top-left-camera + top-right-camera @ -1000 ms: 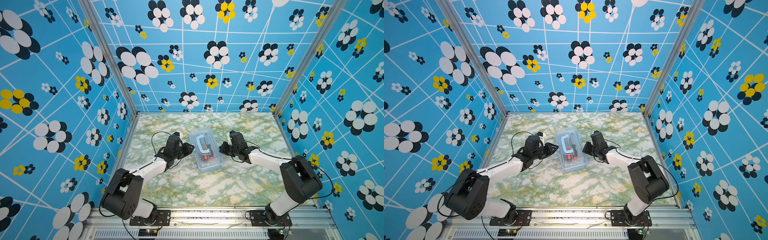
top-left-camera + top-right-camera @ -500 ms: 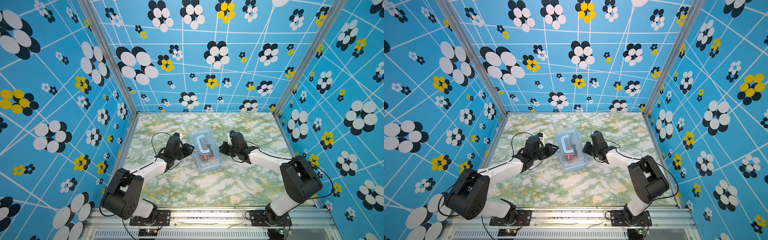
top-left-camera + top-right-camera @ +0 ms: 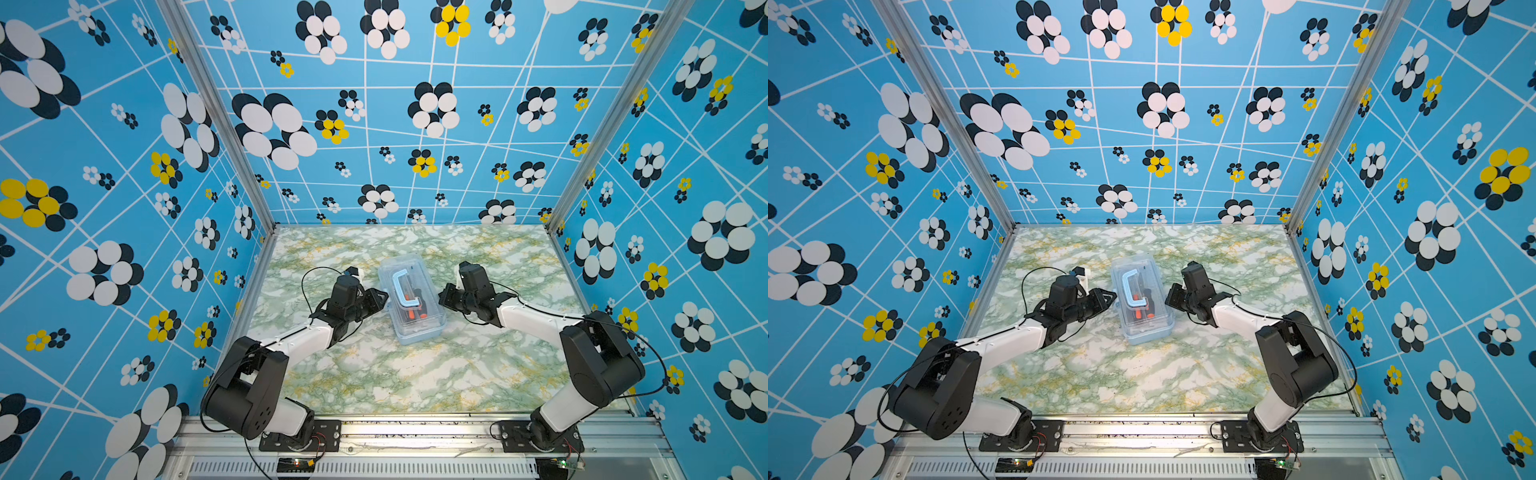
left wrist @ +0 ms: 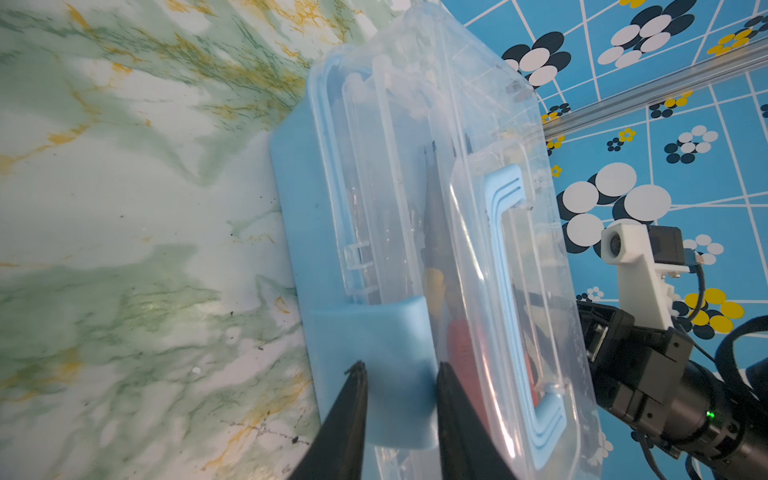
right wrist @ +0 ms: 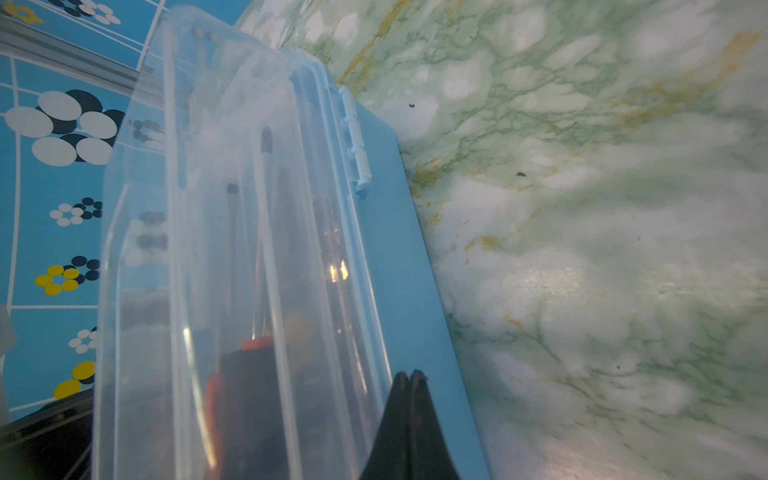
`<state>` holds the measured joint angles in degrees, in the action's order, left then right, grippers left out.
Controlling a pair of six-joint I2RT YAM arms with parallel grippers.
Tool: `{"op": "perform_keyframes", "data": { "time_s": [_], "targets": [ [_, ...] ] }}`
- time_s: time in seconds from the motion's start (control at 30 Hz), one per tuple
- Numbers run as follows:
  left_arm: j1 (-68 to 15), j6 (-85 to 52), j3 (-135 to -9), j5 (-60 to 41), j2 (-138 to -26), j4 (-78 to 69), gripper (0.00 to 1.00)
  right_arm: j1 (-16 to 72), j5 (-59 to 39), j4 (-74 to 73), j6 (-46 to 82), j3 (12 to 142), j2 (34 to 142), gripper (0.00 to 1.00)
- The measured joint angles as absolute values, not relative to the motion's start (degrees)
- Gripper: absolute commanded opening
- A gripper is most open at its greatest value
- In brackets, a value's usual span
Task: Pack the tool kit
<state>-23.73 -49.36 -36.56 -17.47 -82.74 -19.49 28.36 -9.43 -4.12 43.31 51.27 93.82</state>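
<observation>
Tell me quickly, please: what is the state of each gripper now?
Left gripper: open, jaws apart at the blue latch of the tool kit box, holding nothing.
Right gripper: shut, empty, beside the box.

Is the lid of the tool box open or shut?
Shut. The clear lid lies flat on the blue box, with the screwdrivers showing through it. Whether the side latch is snapped tight, cannot tell.

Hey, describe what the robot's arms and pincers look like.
The left arm and right arm have white links between bulky black joints, with thin black cables looping alongside. The left pincer and right pincer have slim black tapering fingers.
</observation>
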Motion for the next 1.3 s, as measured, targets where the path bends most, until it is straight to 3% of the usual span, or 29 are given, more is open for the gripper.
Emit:
{"op": "perform_keyframes", "data": {
  "time_s": [0.6, 0.77, 1.3],
  "targets": [
    [-24.34, -50.54, -35.46, -18.41, -90.02, -28.71, 0.23, 27.66, -9.32, -3.11, 42.92, 51.86, 94.37, 0.01],
    [-24.25, -50.39, -35.75, -18.55, -90.43, -28.73, 0.27, 27.55, -9.34, -2.24, 42.63, 52.51, 94.78, 0.01],
    [-23.14, -48.82, -39.83, -17.78, -92.36, -25.28, 0.22, 27.29, -9.52, -0.62, 41.71, 55.42, 97.21, 0.01]
  ]
}}
